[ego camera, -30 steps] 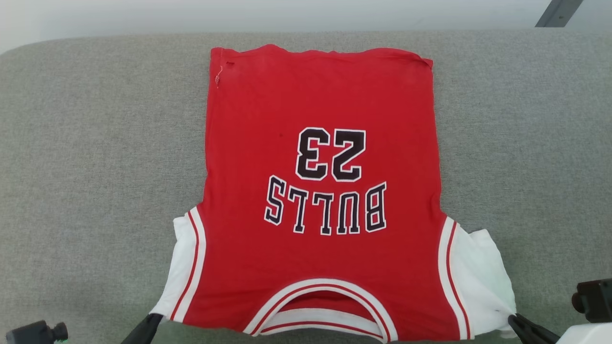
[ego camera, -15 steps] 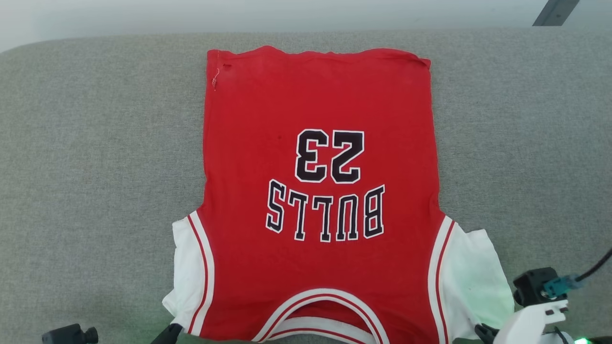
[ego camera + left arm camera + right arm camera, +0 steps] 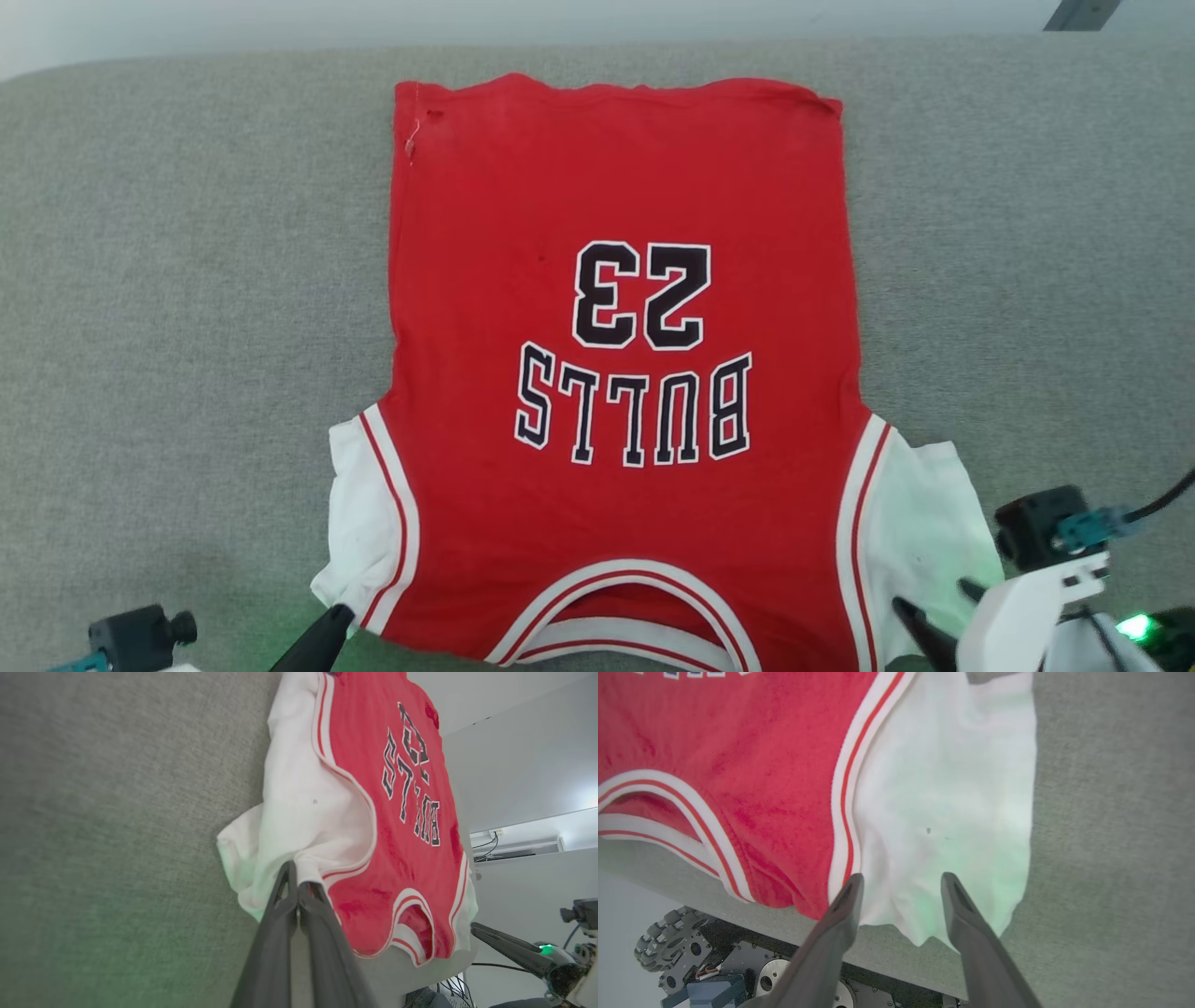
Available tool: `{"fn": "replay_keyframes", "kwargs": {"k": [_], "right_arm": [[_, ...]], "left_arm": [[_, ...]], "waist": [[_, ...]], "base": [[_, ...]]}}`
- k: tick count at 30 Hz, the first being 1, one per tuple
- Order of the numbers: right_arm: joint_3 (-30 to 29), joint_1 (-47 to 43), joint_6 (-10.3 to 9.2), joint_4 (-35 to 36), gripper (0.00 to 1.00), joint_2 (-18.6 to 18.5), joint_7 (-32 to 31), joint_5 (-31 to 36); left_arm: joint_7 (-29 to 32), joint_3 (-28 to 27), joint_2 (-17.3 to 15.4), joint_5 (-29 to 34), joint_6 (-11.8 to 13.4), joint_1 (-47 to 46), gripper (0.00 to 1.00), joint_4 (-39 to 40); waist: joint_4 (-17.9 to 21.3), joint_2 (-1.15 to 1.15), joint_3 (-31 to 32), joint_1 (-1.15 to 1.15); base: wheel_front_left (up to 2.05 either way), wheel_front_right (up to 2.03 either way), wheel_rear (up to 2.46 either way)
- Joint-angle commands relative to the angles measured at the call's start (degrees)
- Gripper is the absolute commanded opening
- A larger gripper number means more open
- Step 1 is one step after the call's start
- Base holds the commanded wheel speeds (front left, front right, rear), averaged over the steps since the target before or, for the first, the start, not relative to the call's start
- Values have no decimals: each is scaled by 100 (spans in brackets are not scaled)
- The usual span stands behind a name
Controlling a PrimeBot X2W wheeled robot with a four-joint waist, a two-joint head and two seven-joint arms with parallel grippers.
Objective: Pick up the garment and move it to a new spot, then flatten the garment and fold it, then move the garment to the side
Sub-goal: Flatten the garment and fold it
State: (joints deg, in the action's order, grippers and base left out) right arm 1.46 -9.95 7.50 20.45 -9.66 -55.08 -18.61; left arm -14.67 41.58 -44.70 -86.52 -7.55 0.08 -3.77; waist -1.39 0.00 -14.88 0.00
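Observation:
The garment (image 3: pixel 616 308), a red jersey with black "BULLS" and "23" lettering, lies flat on the grey padded surface (image 3: pixel 168 280), collar toward me. In the left wrist view my left gripper (image 3: pixel 297 883) is shut on the corner of the white left sleeve (image 3: pixel 299 812). From the head view, that left gripper (image 3: pixel 338 612) sits at the sleeve's lower corner. My right gripper (image 3: pixel 901 879) stands open over the near edge of the white right sleeve (image 3: pixel 952 793), holding nothing. The right gripper (image 3: pixel 934 597) rests at the sleeve's front corner.
The surface's front edge (image 3: pixel 896 947) runs just under the collar and sleeves, with my wheeled base (image 3: pixel 668 947) below it. A dark strut (image 3: pixel 1078 14) stands beyond the far right corner. Bare grey surface spreads on both sides of the jersey.
The right gripper has let go of the right sleeve and now stands open over it. The left gripper has lowered with its sleeve corner. The camera has shifted slightly.

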Motion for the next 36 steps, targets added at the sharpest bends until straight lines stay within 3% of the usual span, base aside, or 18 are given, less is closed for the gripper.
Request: {"fn": "replay_keyframes", "kwargs": {"k": [1,6,11,17,24,31,36], "right_arm": [[-41,45,-2,204,100,-48,-89,57],[-281,480,-2,1039,100,-187,-401,158],[-462,1989,-2,1181,100,-480,-468,362],[-506,4294,-2,-502,100,-403,-232,616],[-689,6107,-2,-2623,100,-486,-322,1269],[-1098,6915,-2,-3781,100,-402,-267,2059],[-1370,6981,-1,-4354,100,-263,-673,2351]], "left_arm": [[-30,-39,18,-3,14,-116,0,68],[-48,51,-28,218,14,-281,0,204],[-59,120,49,395,14,-627,0,270],[-60,274,89,626,14,-1150,0,376],[-58,518,220,565,14,-1705,0,478],[-57,597,251,466,14,-1886,0,650],[-57,708,234,491,14,-1918,0,711]], "waist": [[-52,0,-66,0],[-208,0,-290,0],[-408,0,-673,0],[-698,0,-1236,0],[-1153,0,-1676,0],[-1420,0,-1865,0],[-1518,0,-1870,0]], "base": [[0,0,0],[0,0,0],[0,0,0],[0,0,0],[0,0,0],[0,0,0],[0,0,0]]}}
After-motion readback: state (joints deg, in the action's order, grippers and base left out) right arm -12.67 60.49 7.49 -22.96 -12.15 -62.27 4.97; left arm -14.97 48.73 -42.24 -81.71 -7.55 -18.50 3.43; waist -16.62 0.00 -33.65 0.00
